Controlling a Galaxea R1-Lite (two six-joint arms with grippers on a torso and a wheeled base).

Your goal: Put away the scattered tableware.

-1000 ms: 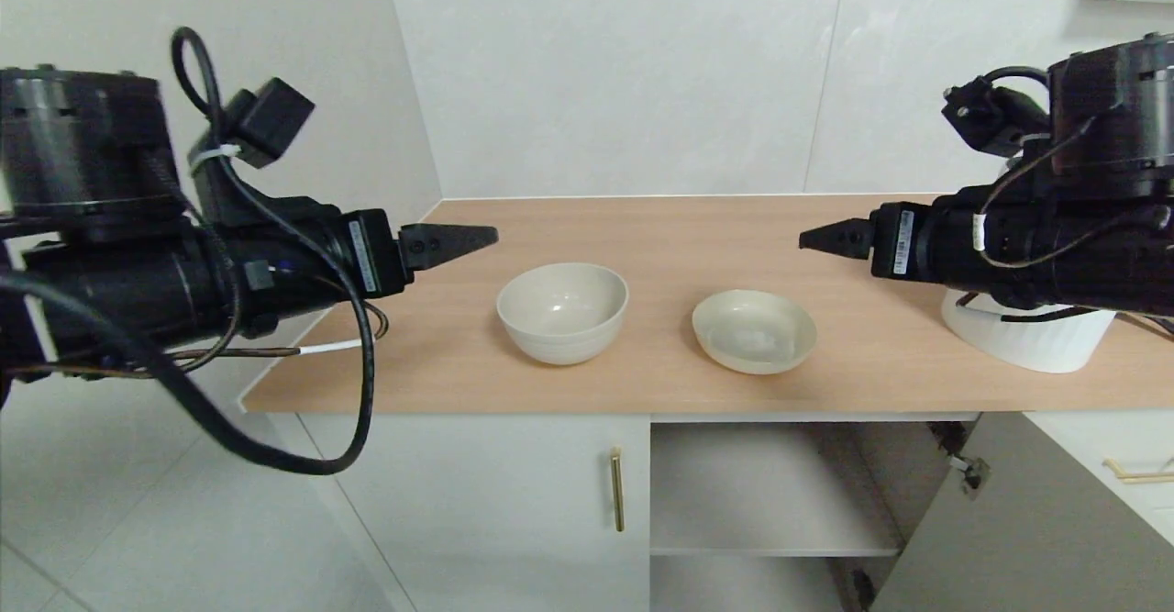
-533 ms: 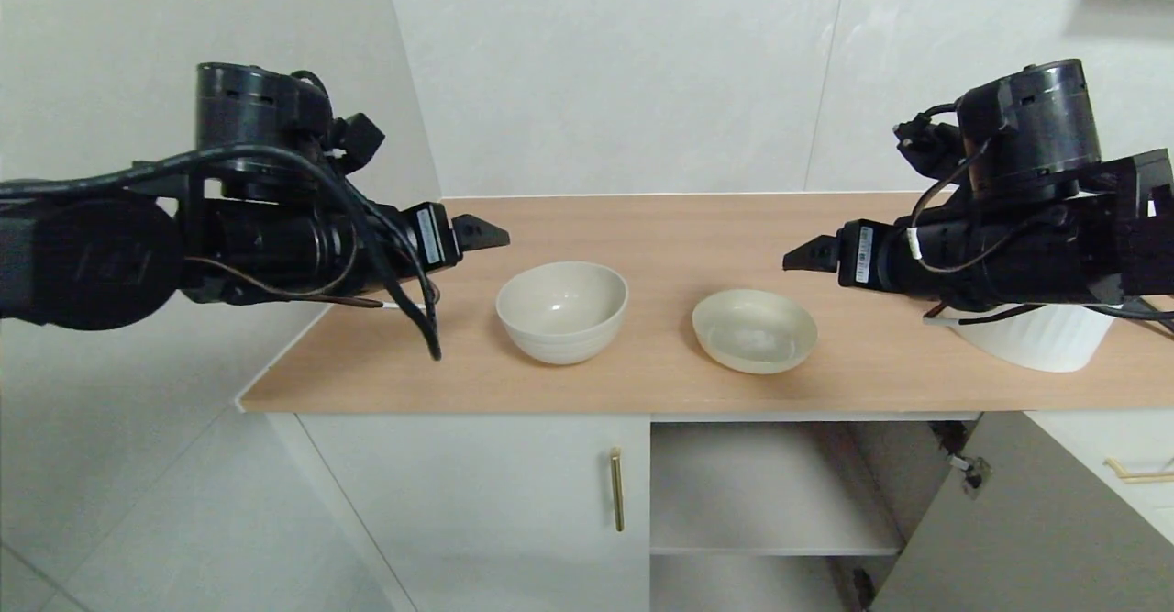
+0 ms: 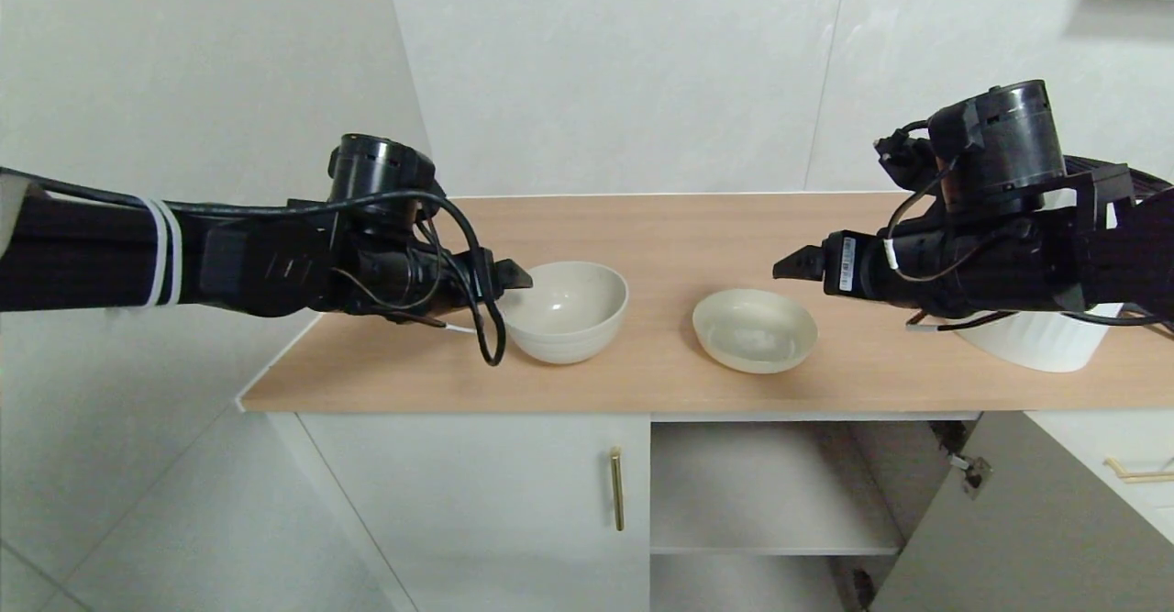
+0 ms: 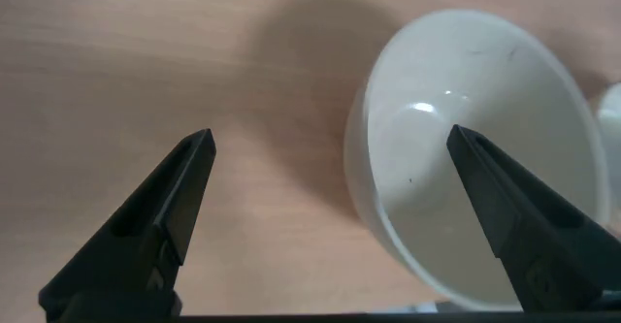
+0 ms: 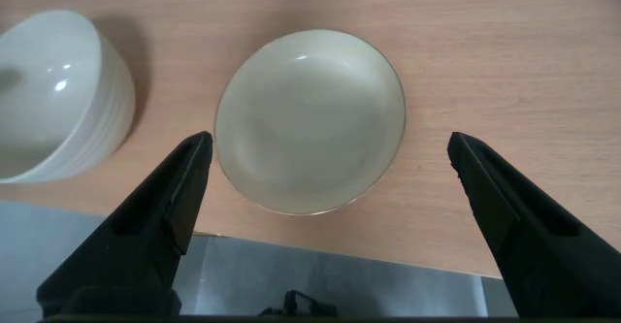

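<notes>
Bowl (image 3: 562,311) rim between left end effector (image 4: 330,136) wide-spread tips, nothing gripped

Head view: high and back, facing forward and down across the counter (image 3: 660,227). Left wrist view: close, slanting down past the left claw (image 4: 330,134) onto the deep bowl (image 4: 456,80). Right wrist view: farther up, down onto the shallow dish (image 5: 310,119), sharing deep bowl and counter with both others.
</notes>
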